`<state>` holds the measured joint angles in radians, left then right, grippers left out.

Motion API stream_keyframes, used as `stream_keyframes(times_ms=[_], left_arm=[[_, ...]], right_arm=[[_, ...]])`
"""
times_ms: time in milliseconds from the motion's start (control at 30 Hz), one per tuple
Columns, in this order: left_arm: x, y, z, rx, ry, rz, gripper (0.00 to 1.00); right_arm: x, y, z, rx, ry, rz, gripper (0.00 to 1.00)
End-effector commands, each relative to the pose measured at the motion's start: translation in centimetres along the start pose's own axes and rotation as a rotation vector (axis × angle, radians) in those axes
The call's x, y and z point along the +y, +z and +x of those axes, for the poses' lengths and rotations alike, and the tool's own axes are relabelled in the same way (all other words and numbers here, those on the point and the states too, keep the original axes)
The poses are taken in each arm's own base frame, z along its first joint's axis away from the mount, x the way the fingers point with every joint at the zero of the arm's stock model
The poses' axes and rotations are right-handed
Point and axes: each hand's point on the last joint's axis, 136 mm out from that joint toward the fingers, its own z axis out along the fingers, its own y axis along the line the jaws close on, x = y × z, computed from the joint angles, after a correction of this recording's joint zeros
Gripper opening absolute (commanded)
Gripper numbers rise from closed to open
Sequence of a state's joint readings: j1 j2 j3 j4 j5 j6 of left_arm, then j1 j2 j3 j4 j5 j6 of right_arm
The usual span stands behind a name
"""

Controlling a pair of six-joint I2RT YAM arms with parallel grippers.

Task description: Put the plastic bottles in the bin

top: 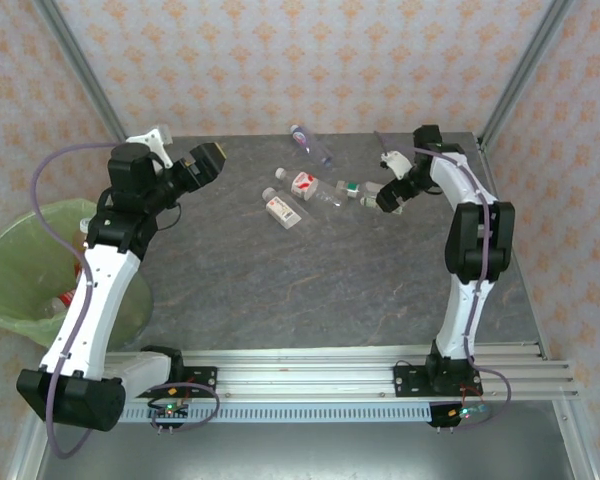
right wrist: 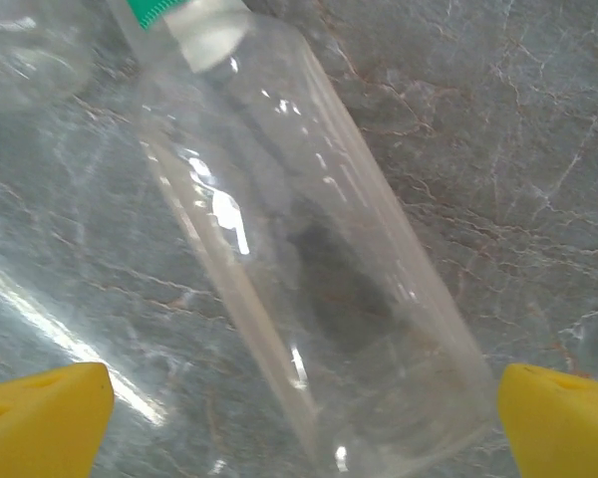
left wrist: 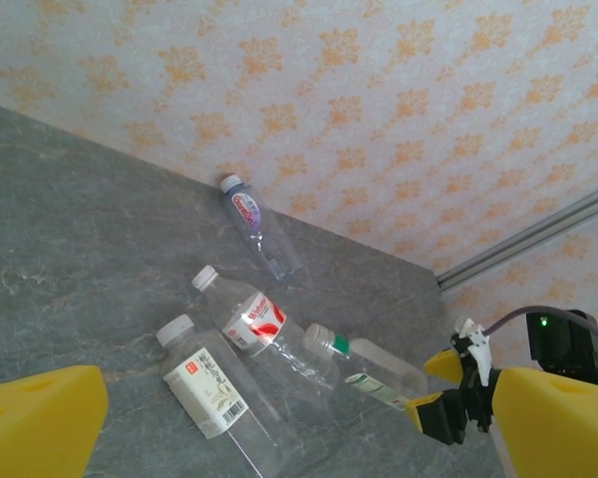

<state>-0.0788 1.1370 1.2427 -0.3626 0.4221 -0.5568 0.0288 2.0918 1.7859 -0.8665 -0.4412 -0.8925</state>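
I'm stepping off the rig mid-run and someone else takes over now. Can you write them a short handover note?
Claws: left claw open, empty, raised over the table's left part. Right claw open, above the clear plastic bottle with the green band, not gripping it.
On the grey stone-look table: that bottle, the clear red-and-white-labelled bottle, the clear white-labelled bottle and the clear purple-labelled bottle at the back.
Round bin with the light-green bag: off the table's left edge; something red and white lies inside.
Left: four bottles to bin.
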Motion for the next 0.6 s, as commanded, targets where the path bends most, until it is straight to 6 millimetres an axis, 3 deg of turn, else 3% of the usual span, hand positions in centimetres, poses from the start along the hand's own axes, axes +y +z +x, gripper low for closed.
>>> stream_keyframes(times_ms=[0, 200, 567], left_arm=[[-1.7, 0.8, -1.6, -0.05, 0.025, 0.039, 1.0], [-2.5, 2.8, -0.6, 0.006, 0.045, 0.038, 1.0], [-2.7, 2.9, -0.4, 0.009, 0.047, 0.029, 1.0]], right_arm=[[-0.5, 0.7, 1.5, 0.109, -0.089, -0.031, 0.99], [-1.1, 2.5, 1.5, 0.171, -0.115, -0.089, 0.99], [-0.1, 4.7, 2.6, 0.191, -0.132, -0.127, 1.0]])
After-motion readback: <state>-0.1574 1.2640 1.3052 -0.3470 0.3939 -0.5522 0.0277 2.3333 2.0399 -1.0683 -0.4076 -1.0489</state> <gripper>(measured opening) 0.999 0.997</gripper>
